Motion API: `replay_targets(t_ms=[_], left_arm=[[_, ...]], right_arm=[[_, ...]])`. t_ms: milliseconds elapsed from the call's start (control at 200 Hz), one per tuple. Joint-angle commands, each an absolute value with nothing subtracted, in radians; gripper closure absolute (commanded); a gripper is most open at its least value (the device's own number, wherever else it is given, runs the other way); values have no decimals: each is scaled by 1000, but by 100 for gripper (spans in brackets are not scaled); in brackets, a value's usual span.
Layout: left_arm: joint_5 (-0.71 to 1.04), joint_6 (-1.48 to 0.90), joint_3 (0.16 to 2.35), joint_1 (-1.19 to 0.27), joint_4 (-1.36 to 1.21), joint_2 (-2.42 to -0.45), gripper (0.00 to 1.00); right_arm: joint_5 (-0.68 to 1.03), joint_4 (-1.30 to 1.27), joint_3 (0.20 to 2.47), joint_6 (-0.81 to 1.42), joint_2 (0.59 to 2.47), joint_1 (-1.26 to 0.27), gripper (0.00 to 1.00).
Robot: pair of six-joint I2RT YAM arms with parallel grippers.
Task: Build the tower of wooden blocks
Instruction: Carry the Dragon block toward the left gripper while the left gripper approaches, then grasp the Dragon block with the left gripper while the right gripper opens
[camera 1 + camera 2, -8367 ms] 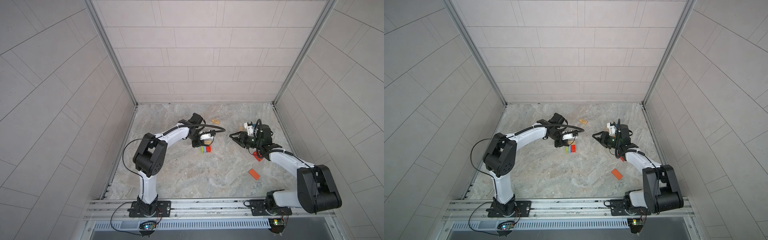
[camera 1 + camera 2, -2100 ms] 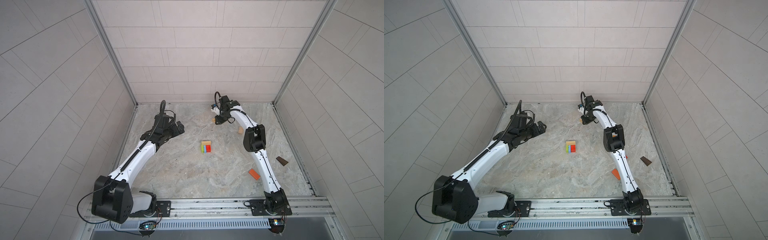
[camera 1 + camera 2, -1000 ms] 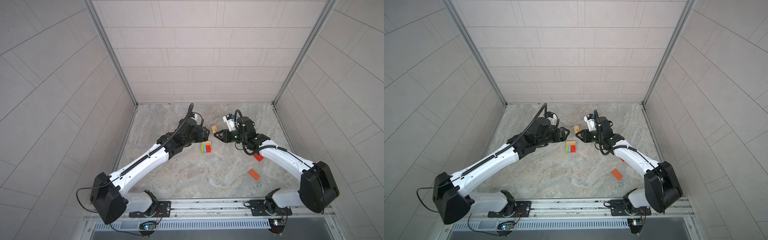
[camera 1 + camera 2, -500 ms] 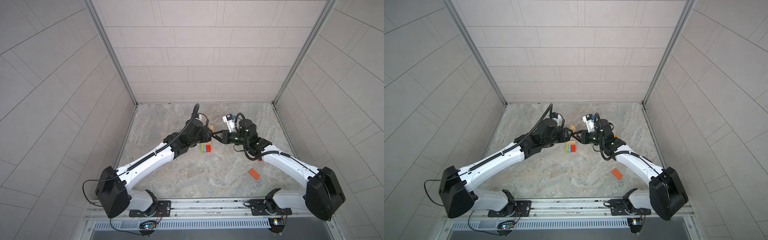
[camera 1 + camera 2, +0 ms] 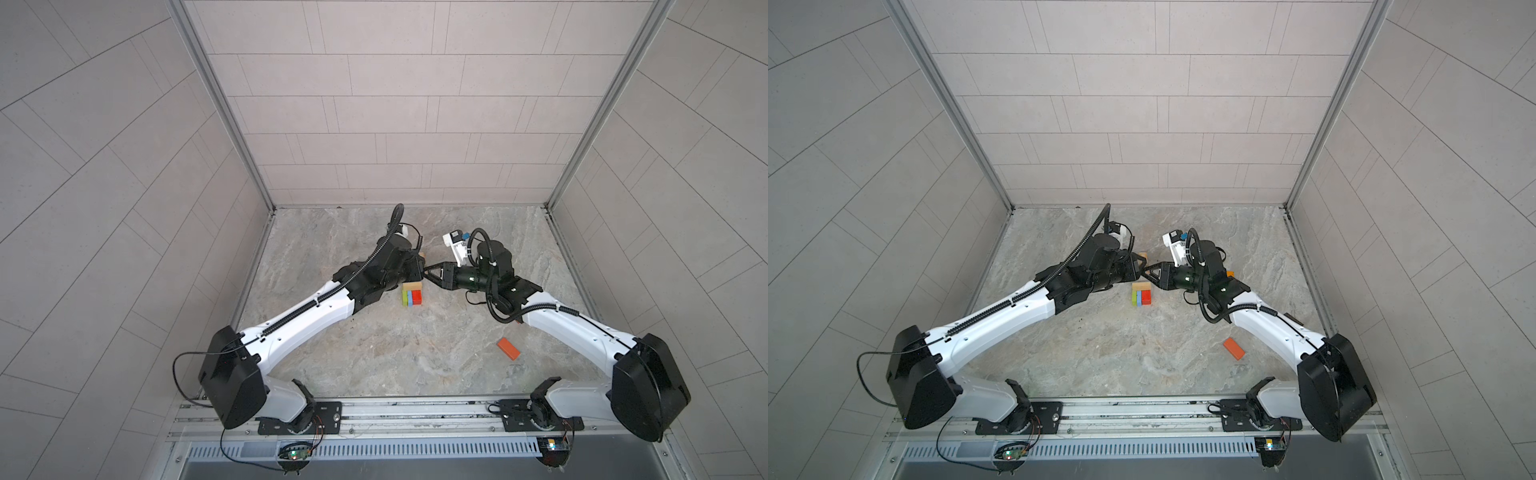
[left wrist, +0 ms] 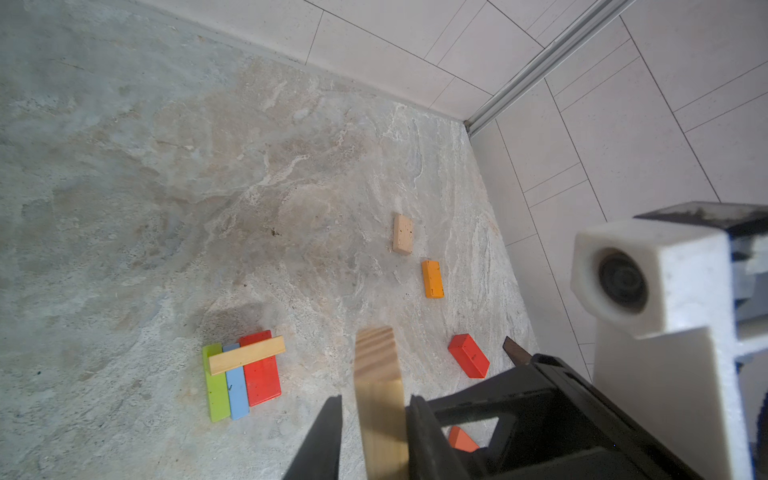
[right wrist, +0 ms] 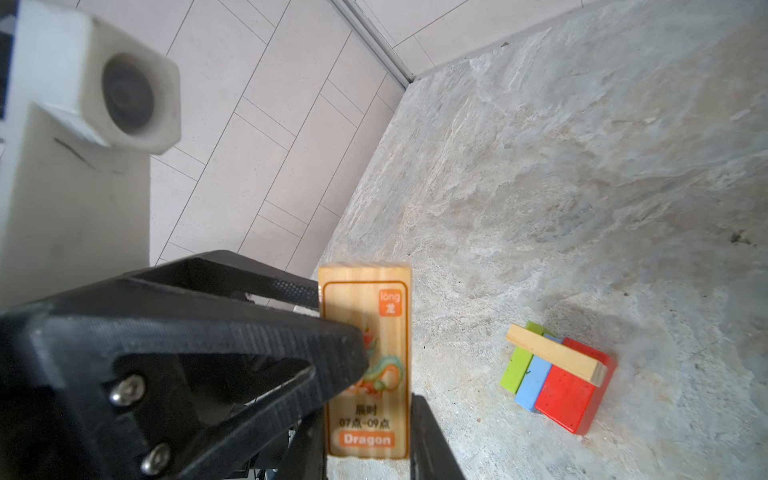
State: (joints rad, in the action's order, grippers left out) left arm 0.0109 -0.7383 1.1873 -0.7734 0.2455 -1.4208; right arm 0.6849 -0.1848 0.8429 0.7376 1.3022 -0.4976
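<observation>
The right gripper (image 7: 368, 415) clamps a tan Dragon-printed plank (image 7: 365, 316) by its long edges. The left gripper (image 6: 376, 401) straddles the same plank with narrowed fingers (image 6: 328, 436); I cannot tell whether they grip it. The tower (image 5: 412, 293), a green, a blue and a red plank with one tan plank across, sits on the floor (image 5: 374, 353) nearby.

The stack (image 6: 262, 378) showed lime green, light blue and red side by side, crossed by plain tan. A pale grained plank (image 7: 365, 365) bore an orange border, orange labels and a green-and-red dragon picture. The floor (image 6: 166, 166) was mottled grey and beige stone.
</observation>
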Motion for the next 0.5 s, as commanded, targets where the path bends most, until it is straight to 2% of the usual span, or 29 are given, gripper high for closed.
replay_targets(t_ms=[0, 105, 235, 365, 490], left_arm=[[1, -730, 1209, -773, 244, -1435, 78], [6, -701, 1205, -773, 245, -1435, 86], [11, -686, 1207, -773, 263, -1431, 91], [12, -639, 1226, -772, 315, -1425, 93], [22, -533, 1284, -768, 424, -1426, 94]], right_arm=[[709, -244, 837, 751, 1302, -505, 93], [709, -258, 829, 753, 1303, -504, 88], [712, -273, 828, 757, 1305, -505, 80], [720, -294, 819, 756, 1301, -503, 61], [729, -298, 799, 746, 1282, -487, 49]])
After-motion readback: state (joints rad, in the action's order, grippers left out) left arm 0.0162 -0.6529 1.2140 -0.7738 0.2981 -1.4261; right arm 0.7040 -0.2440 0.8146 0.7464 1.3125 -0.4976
